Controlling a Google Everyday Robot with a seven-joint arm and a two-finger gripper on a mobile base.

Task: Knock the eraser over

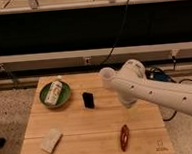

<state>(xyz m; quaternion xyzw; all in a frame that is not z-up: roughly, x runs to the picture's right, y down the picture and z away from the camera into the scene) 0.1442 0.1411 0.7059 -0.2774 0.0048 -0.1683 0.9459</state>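
I see eraser (88,99) upright on worktop (94,137), right of green bowl (66,97). Gripper (126,102) largely hidden under arm (161,94), right of eraser, not touching; jaws spread.

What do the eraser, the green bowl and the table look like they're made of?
The eraser: matte black, likely rubber or plastic. The green bowl: smooth, plastic or glazed ceramic, can't tell. The table: light wood, plank seams show. The end effector hangs right of the eraser, under the white arm.

The bench (94,134) is lit warmly from above; the hand is lost in shade under the arm (155,89), toward the right edge.
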